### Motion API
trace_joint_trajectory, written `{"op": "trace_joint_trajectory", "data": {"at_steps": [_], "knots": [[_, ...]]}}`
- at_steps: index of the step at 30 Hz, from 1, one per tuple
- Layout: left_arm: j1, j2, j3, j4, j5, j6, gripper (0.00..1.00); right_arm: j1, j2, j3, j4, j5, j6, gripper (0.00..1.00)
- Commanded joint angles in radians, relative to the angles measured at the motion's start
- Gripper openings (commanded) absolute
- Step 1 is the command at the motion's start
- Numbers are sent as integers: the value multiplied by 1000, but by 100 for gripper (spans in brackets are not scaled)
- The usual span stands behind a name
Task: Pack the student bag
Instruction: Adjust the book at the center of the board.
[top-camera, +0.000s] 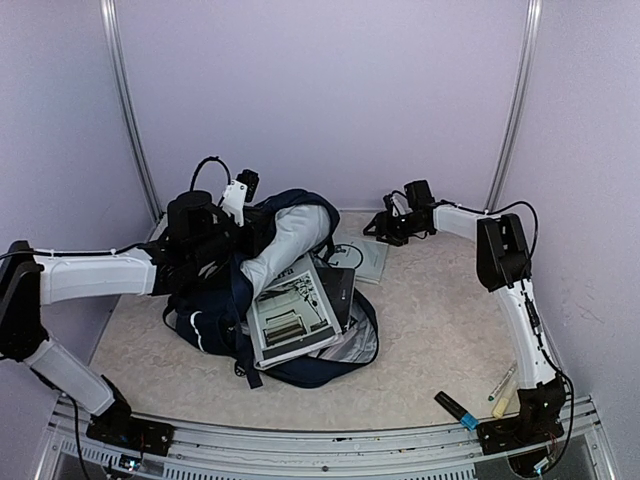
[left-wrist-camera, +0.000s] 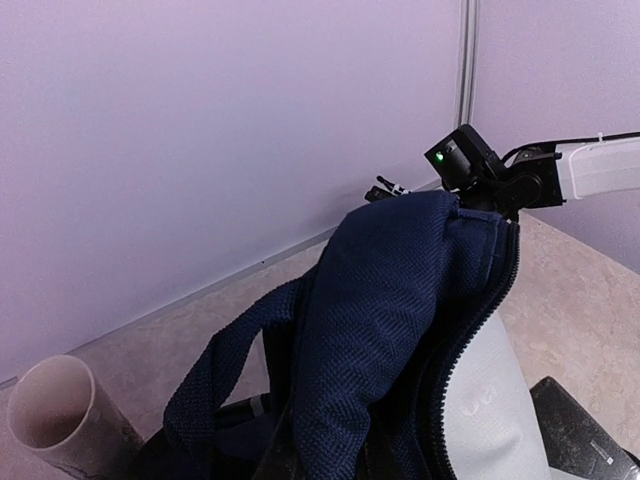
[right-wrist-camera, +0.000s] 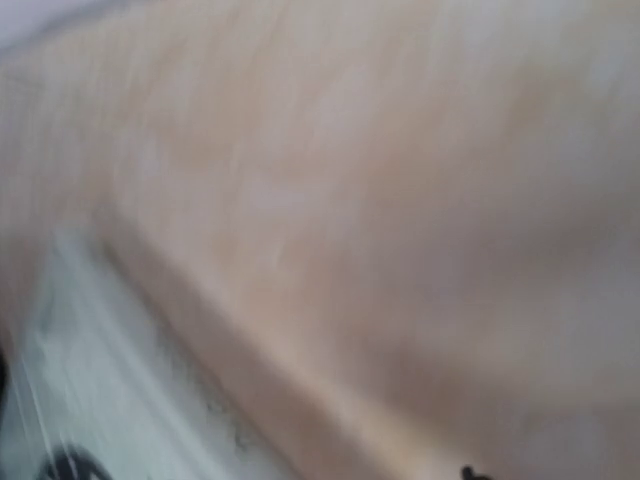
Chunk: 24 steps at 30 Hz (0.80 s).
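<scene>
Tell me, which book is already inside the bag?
The photo-covered book, sticking out of the student bag; the white booklet lies flat on the table.

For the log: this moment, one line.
left claw: at student bag flap | right claw: near booklet | book: half out of bag

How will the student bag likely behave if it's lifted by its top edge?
Probably floppy: the student bag is soft fabric that folds and slumps, with its grey lining turned outward. It is likely bottom-heavy, since the photo-covered book lies in the opening. That book looks loose and could slide out if the bag tips.
</scene>
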Motion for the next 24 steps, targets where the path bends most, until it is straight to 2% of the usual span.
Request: {"op": "trace_joint_trajectory", "data": {"at_steps": [1, 6, 12, 20, 24], "knots": [[48, 128, 48, -79, -5, 4, 0, 36, -70, -127, -268, 29, -189, 58], [49, 173, 69, -78, 16, 5, 0, 118, -144, -243, -418, 256, -346, 57], [49, 94, 7, -87, -18, 2, 0, 199, -307, -514, -420, 400, -354, 52], [45, -175, -98, -165, -107, -32, 0, 262, -535, -891, -389, 473, -293, 46], [43, -329, -84, -228, -208, 9, 0, 270, -651, -956, -415, 476, -271, 46]]}}
